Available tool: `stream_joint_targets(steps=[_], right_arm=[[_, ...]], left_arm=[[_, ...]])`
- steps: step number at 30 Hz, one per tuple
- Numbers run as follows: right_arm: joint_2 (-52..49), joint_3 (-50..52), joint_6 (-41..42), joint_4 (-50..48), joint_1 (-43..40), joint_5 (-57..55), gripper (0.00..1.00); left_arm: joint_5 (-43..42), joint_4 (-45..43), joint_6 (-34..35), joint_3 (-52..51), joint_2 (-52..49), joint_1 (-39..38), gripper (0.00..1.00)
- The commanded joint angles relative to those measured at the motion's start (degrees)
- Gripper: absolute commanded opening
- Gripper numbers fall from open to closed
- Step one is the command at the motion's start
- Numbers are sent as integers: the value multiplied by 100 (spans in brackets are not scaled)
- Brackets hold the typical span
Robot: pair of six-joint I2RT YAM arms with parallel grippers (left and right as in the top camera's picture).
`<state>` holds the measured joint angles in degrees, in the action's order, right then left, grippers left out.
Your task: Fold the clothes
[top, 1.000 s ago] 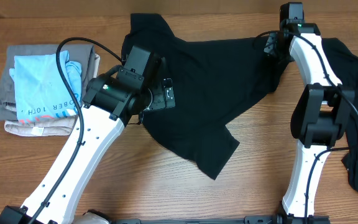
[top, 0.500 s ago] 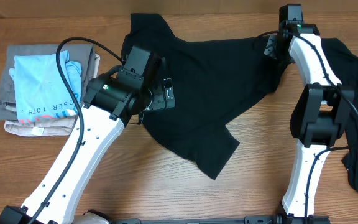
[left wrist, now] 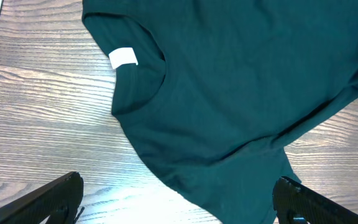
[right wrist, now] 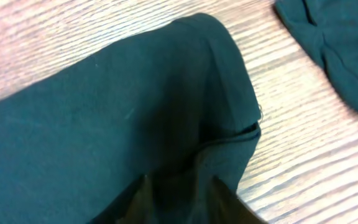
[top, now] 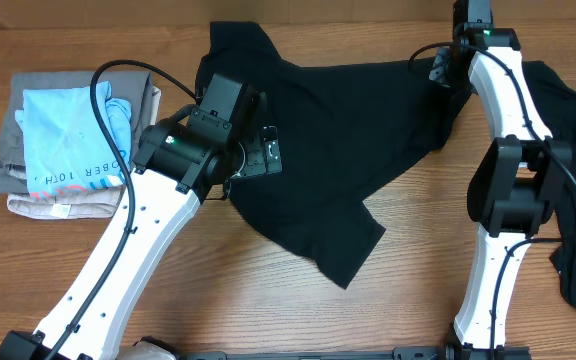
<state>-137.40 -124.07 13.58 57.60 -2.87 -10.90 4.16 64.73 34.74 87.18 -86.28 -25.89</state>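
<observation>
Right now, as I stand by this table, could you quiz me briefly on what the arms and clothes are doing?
1. True or false: the left gripper is shut on the black T-shirt.
2. What tops the folded pile? A) something grey B) the light-blue shirt C) something black
3. Fill in: the white tag sits at the T-shirt's ____.

Key: 1 false: it hovers open, and the right gripper is partly open over the shirt. 2 B. 3 collar.

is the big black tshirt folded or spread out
Spread out, not folded: the black T-shirt lies loose and rumpled on the table, collar label showing.
</observation>
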Motion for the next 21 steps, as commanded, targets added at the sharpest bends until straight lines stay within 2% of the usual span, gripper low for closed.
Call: stream_joint_targets(steps=[1,8,20,21], right_arm=[[13,-118,15,15,13,-61,48],[-2,0,15,20,24,-61,49],[-57,4,22,-48,24,-63,47],[-76,4,35,-61,24,-68,44]], left_arm=[[92,-20,-7,-55,-33,-35,100],[92,-20,-7,-55,-33,-35,100],[92,-20,-7,-55,-33,-35,100],[92,-17,-7,-55,-33,-35,100]])
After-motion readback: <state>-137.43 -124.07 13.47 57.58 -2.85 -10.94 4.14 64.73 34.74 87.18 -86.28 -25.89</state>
